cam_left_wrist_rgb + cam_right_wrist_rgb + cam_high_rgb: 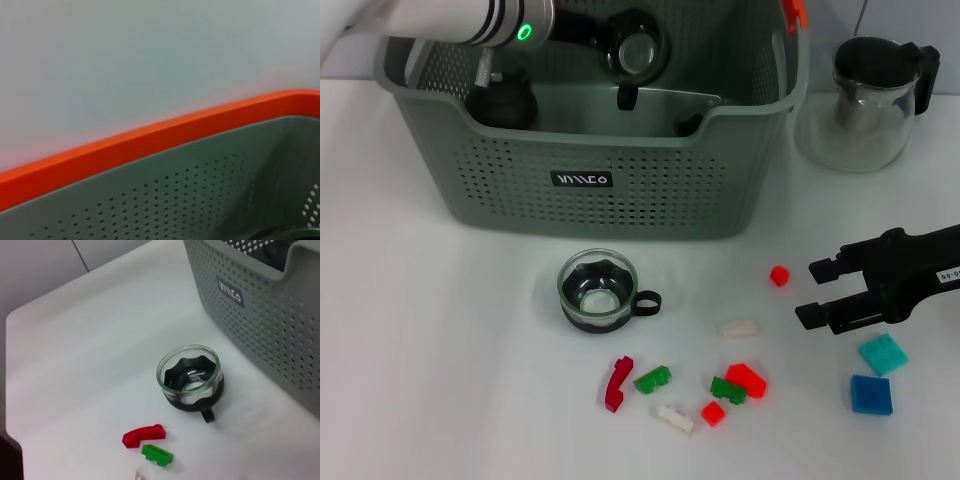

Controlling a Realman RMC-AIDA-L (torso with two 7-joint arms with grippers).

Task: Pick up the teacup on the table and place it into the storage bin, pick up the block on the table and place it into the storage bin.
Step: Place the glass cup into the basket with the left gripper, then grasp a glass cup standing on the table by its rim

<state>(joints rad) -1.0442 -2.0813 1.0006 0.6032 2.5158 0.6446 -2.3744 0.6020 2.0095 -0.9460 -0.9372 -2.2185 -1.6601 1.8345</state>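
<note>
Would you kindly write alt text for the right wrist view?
A glass teacup with a black base and handle stands upright on a white table, beside the perforated grey-green storage bin. A curved red block and a green block lie nearby.

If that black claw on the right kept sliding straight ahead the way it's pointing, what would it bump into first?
The right tool is open and points leftward across the table. Its line passes between the small red block and the white block, so it would probably reach the teacup first, near its handle. Its height above the table is unclear.
</note>
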